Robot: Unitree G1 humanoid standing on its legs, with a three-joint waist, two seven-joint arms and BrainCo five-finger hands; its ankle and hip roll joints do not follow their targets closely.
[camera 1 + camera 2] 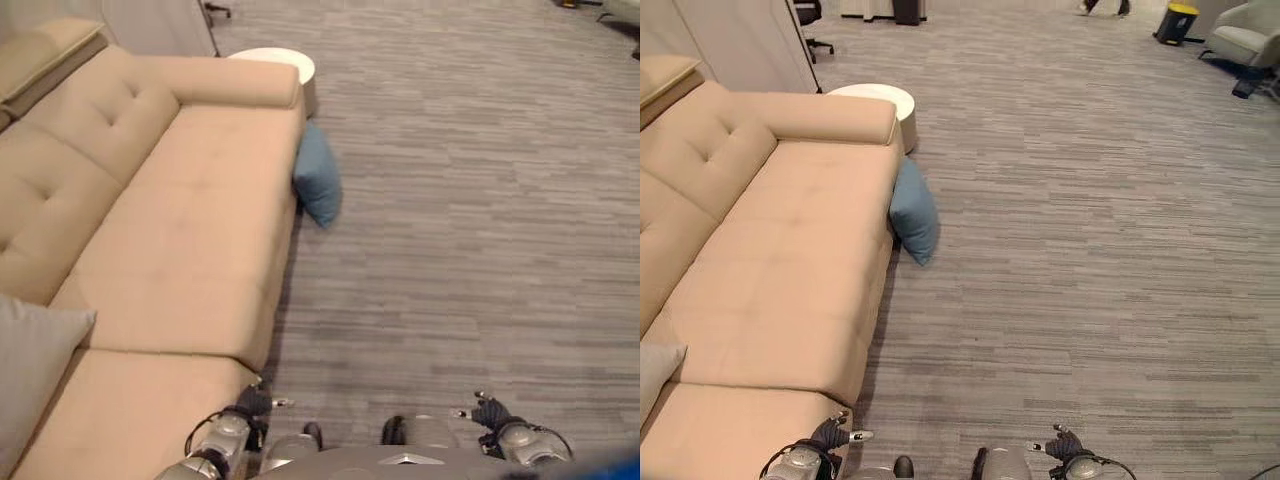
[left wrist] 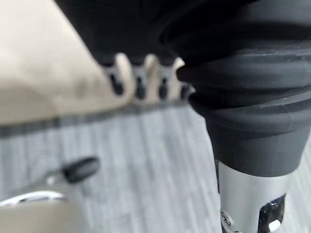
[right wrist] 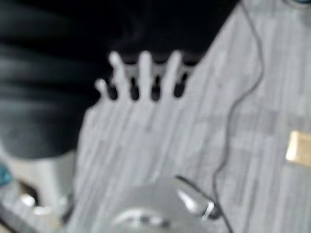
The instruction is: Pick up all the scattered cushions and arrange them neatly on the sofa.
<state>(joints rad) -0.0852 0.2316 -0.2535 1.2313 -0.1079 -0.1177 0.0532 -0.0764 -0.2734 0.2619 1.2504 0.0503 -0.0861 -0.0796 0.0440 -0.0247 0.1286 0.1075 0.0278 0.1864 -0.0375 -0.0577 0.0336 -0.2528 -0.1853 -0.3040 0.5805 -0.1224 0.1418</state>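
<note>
A blue cushion (image 1: 318, 176) stands on the grey carpet, leaning against the front of the beige sofa (image 1: 190, 230) near its far armrest. A grey cushion (image 1: 30, 365) rests on the sofa seat at the near left. My left hand (image 1: 252, 402) hangs low by the sofa's near front corner, fingers straight and holding nothing. My right hand (image 1: 490, 411) hangs low over the carpet on the other side, fingers straight (image 3: 146, 73) and empty. Both hands are far from the blue cushion.
A round white side table (image 1: 878, 98) stands just past the sofa's far armrest. An armchair (image 1: 1245, 42) and a yellow-lidded bin (image 1: 1178, 22) sit at the far right. Open carpet (image 1: 1090, 230) stretches to the right of the sofa.
</note>
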